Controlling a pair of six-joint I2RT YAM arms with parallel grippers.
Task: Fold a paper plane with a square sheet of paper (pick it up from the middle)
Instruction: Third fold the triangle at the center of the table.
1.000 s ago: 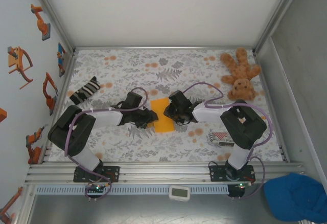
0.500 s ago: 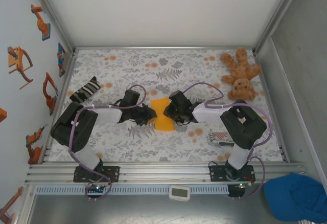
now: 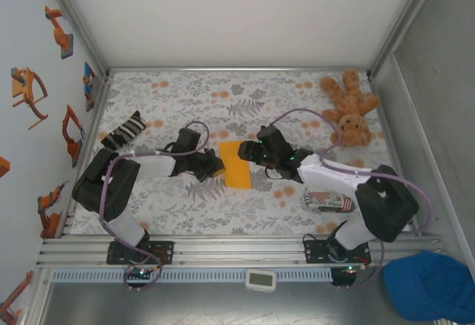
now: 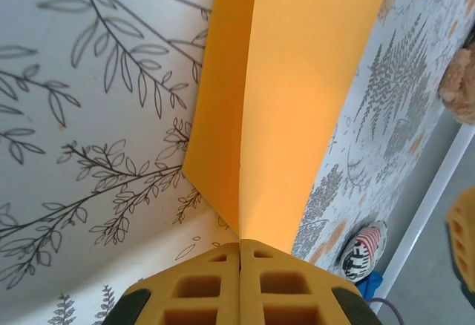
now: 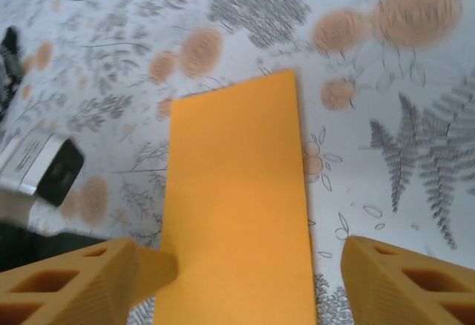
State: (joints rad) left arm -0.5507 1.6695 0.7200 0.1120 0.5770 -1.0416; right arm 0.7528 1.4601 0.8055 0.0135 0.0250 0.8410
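Note:
The square sheet of paper (image 3: 236, 164) is bright orange and lies folded into a narrow rectangle in the middle of the table. My left gripper (image 3: 217, 167) is at its left edge. In the left wrist view the left gripper (image 4: 240, 254) is shut on the paper (image 4: 297, 80), which rises from between the pads with a crease down its middle. My right gripper (image 3: 247, 150) hovers at the sheet's upper right. The right wrist view has the right gripper (image 5: 241, 295) open, with its fingers on either side of the paper (image 5: 237, 206) and not touching it. The paper plane is out of view.
A brown teddy (image 3: 349, 110) lies at the back right. A red-and-white striped packet (image 3: 326, 200) sits at the front right by the right arm. A black-and-white striped sock (image 3: 123, 130) is at the left. A blue cap (image 3: 430, 284) lies off the table.
My right gripper has opened, let go of the paper and risen. My left gripper has shut on the sheet's left edge. The sheet now lies flatter.

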